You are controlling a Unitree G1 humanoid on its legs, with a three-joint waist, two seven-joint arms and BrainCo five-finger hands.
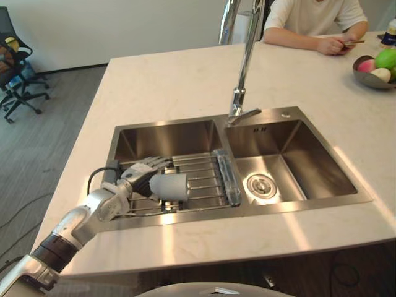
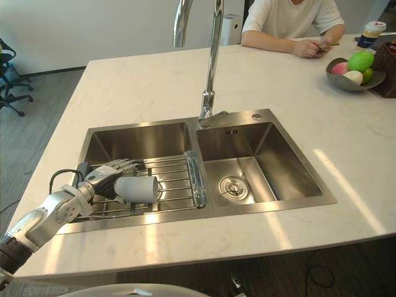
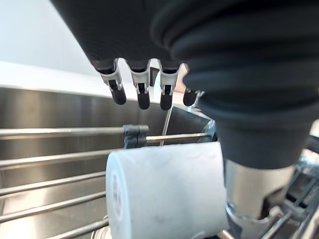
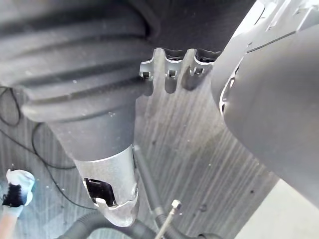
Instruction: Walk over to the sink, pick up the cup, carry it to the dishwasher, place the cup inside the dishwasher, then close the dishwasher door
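Left eye view: The sink (image 1: 167, 139) is set in a white counter (image 1: 173, 80) and has two tubs. A wire rack (image 1: 201, 179) sits in the left tub. The cup (image 1: 168, 187) lies on its side on the rack, near the front edge of the tub. The left hand (image 1: 139, 175) reaches in from the left, with its fingers behind the cup. The space above the cup is open. The faucet (image 1: 246, 62) stands at the back between the two tubs, well apart from the hand.

Right eye view: The right tub holds only its drain (image 2: 232, 187). A fruit bowl (image 2: 340, 83) and a person (image 2: 291, 15) are at the far side of the counter.

Left wrist view: The fingers (image 3: 143, 97) stick out straight behind the cup and are not closed on it. The thumb (image 3: 246, 191) is just beside the cup. The back wall of the tub is close behind.

Right wrist view: The right hand (image 4: 112, 189) hangs over the grey floor (image 4: 199, 149). It is open.
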